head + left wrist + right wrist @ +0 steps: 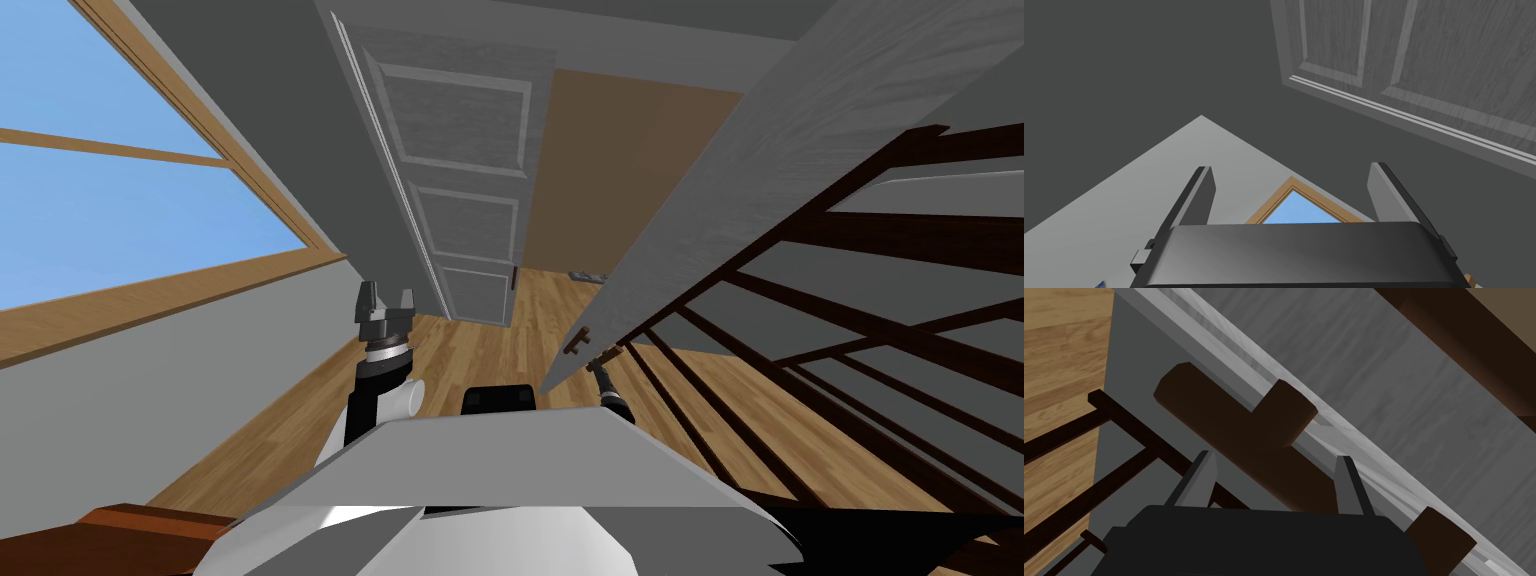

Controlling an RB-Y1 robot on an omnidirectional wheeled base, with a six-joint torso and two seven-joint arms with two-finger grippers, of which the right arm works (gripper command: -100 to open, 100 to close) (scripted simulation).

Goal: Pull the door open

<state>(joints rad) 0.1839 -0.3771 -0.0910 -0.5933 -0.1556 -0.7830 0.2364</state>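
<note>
Grey door (715, 190), seemingly ajar, brown handle (1224, 413)

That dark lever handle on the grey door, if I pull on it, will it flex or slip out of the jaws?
Probably stiff: the handle looks like a thick, blocky bar. It could slip, since the right gripper has its jaws open around it, not pressing. The door likely swings rather than tips, already standing ajar.

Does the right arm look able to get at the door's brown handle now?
Likely yes: the right gripper is close up against the brown handle of the grey door, and nothing stands between them.
</note>
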